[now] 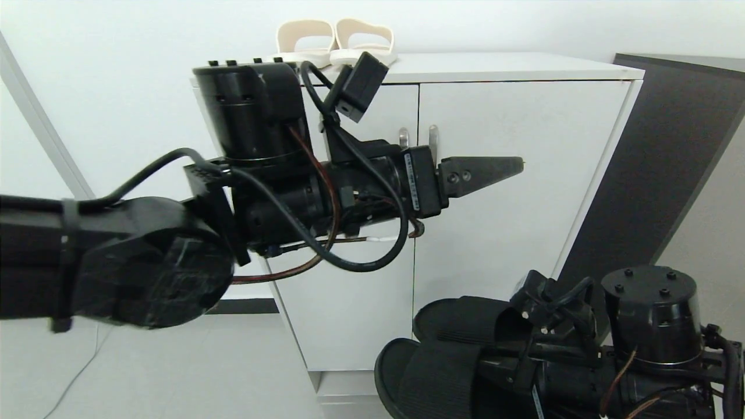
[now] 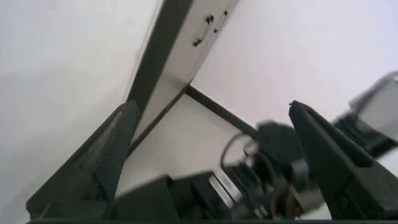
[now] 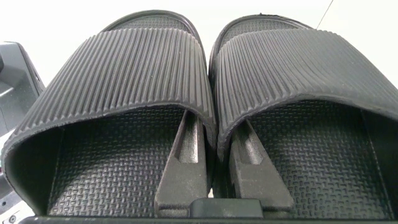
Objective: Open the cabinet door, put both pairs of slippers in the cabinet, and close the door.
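The white cabinet stands with both doors closed, its two metal handles side by side at the middle seam. A cream pair of slippers sits on the cabinet top at its left. My left gripper is held level in front of the right door, just below the handles and apart from them; in the left wrist view the left gripper is open and empty. My right gripper is low at the right, shut on the adjoining inner walls of the black slippers, one finger inside each.
A dark grey panel stands close against the cabinet's right side. White wall lies behind, and grey floor with a thin cable spreads left of the cabinet.
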Tool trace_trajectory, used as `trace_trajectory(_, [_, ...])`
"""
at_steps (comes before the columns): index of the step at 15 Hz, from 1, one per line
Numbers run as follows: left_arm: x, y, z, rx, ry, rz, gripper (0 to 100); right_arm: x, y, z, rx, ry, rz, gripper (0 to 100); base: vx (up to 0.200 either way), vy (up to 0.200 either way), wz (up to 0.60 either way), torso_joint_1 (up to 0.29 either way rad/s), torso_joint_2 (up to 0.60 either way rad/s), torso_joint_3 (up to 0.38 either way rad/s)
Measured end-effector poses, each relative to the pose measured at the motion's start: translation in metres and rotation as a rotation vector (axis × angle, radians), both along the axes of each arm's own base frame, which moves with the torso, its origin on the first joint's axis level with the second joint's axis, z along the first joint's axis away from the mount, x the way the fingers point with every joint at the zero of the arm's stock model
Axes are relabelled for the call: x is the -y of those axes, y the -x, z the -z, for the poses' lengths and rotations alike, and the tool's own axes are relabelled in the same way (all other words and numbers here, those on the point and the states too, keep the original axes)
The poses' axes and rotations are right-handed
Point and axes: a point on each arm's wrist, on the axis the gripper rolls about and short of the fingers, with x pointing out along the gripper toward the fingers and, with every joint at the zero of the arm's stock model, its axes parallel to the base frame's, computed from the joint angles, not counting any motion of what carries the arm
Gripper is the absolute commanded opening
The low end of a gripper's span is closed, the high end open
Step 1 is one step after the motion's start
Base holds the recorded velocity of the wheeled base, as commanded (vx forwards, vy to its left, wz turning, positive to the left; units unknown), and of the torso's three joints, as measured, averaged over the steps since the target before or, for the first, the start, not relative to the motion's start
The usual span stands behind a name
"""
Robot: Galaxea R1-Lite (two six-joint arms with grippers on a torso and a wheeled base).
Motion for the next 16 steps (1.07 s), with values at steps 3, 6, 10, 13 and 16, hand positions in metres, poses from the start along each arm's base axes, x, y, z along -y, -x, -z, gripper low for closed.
trace_trajectory(3, [0.007,-0.034,0.005,-0.003,0.011,-0.057,100,0.000,0.000,0.000,-0.001,0.000,0.000,0,0.000,0.000,0.00,0.000,0.00,0.000])
trace_trajectory(6, [0.002,-0.049,0.011,-0.003,-0.001,-0.117,100,0.000,0.000,0.000,-0.001,0.001,0.001,0,0.000,0.000,0.00,0.000,0.00,0.000])
trace_trajectory(10, [-0.010,-0.058,0.010,0.005,-0.046,-0.177,100,0.000,0.000,0.000,-0.002,0.001,0.003,0,0.000,0.000,0.00,0.000,0.00,0.000])
trace_trajectory(13, [-0.014,-0.062,0.003,0.013,-0.056,-0.215,100,0.000,0.000,0.000,0.000,0.002,0.003,0,0.000,0.000,0.00,0.000,0.00,0.000])
trace_trajectory(16, [-0.011,-0.068,0.000,0.007,-0.060,-0.218,100,0.000,0.000,0.001,-0.001,0.004,0.004,0,0.000,0.000,0.00,0.000,0.00,0.000])
